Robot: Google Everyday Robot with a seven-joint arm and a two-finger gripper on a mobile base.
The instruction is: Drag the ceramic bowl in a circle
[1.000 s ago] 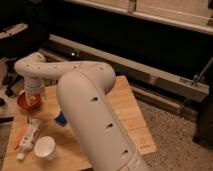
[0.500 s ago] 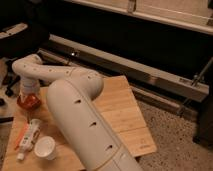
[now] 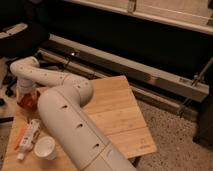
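The ceramic bowl (image 3: 31, 103) sits on the wooden counter (image 3: 117, 112) at the left edge of the frame, much where it was half a second ago. The end effector (image 3: 25, 92) reaches down into it; open or clamped, I cannot tell. The white arm (image 3: 65, 107) has swung slightly lower. Below lie a tube (image 3: 30, 136), its print unreadable, and a white cup (image 3: 45, 148).

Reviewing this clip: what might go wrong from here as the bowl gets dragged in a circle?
1. The ceramic bowl sits near the left edge of the wooden table, with the gripper at it. A wide circle might push it off.
2. The white tube and white cup lie close by. The bowl or arm might knock them.
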